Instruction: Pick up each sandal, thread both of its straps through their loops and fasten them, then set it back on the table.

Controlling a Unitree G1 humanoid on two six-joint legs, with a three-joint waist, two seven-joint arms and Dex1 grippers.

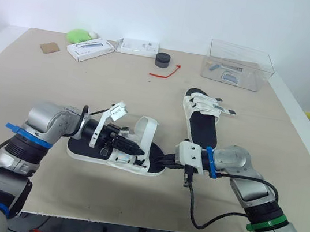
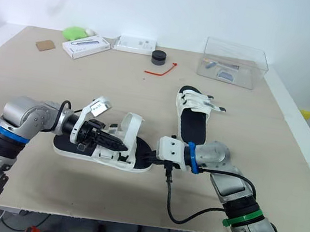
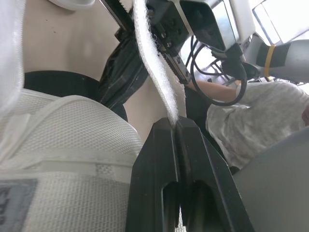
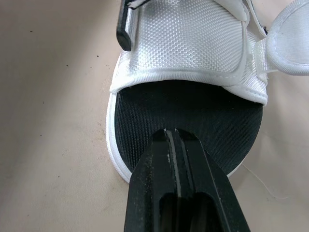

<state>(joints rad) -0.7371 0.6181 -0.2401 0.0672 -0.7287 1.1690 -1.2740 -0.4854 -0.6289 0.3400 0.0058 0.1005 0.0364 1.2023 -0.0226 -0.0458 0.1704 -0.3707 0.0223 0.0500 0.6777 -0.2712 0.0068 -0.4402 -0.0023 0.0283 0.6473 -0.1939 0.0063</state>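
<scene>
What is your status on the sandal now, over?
Left gripper shut on a strap of the near sandal. Right gripper shut, tip at its black footbed. Second sandal lies apart, not blocking.

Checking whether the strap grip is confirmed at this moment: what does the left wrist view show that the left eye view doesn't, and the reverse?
Left wrist view: the left hand is shut on the fuzzy white strap, pinched right at the fingertips. Left eye view: the second sandal lies farther back on the table, and the right hand sits at one end of the near sandal. Both: the near sandal and its white upper.
</scene>
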